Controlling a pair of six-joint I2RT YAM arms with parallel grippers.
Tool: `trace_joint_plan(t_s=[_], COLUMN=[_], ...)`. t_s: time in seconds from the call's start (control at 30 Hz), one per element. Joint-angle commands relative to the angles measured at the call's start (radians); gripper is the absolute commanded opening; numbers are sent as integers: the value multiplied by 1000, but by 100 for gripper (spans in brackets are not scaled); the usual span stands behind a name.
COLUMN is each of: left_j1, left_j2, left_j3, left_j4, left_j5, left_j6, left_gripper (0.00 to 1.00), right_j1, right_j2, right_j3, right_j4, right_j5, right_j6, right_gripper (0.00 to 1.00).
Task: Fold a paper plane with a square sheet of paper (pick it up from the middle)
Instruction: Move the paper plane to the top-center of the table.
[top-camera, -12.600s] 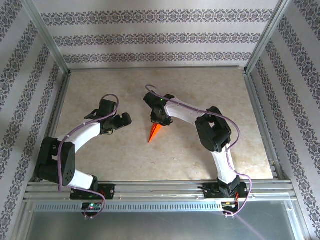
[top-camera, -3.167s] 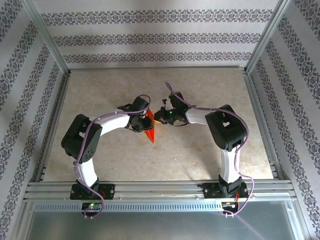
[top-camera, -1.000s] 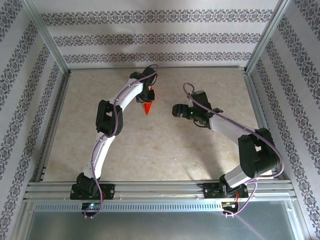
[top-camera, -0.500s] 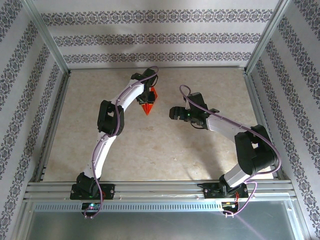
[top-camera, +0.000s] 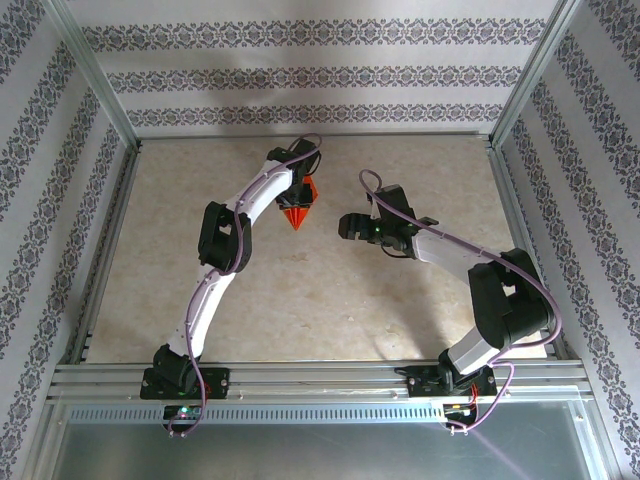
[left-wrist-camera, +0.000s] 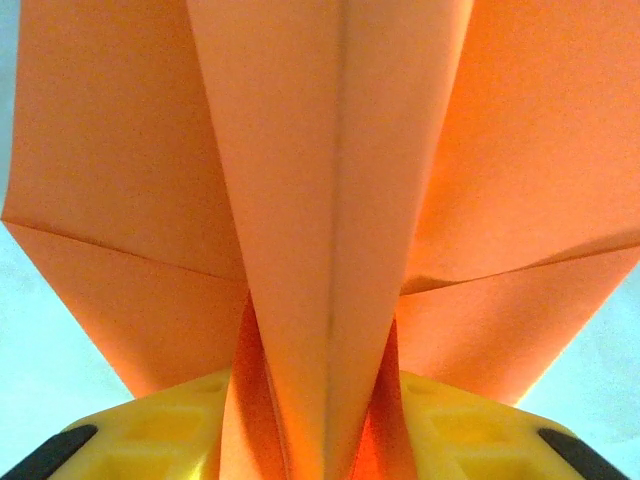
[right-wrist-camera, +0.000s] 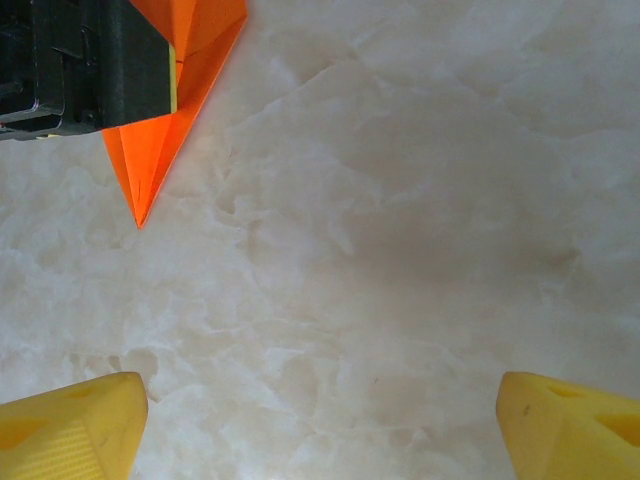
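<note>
Two arms: both reach over the pale marbled table, the left stretched toward the far side, the right bent in from the right.
Left gripper: at the far middle of the table, its yellow fingers stand on either side of the plane's central fold with the paper between them; I cannot tell whether they press on it or stand just off it.
Paper plane: bright orange-red, at the left gripper's tip, nose pointing toward the near edge; in the left wrist view the central ridge runs straight up the middle and the creased wings spread to both sides.
Plane height: whether it rests on the table or hangs just above it is not clear.
Right gripper: near the plane on its right, apart from it, jaws wide apart over bare table, nothing between the yellow fingertips.
</note>
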Motion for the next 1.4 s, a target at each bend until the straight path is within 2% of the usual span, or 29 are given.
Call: trace_joint_plan(t_s=[0.0, 0.4, 1.07, 1.23, 1.37], left_j1=[-14, -15, -16, -17, -16], left_j2=[77, 34, -159, -266, -440], left_j3=[-19, 7, 35, -13, -164], left_j4=[-87, -52, -52, -55, 16], left_j5=[-13, 13, -5, -38, -130], left_j6=[3, -39, -71, -69, -55], left_gripper=[38, 40, 49, 52, 57], right_j1=[13, 15, 15, -2, -27], right_j2=[14, 19, 6, -53, -135], right_j3=[3, 14, 21, 42, 62], right_j4=[16, 16, 28, -10, -45], right_j5=[-10, -10, 4, 38, 94], right_j6=[9, 15, 36, 22, -19], right_gripper=[91, 90, 91, 94, 98])
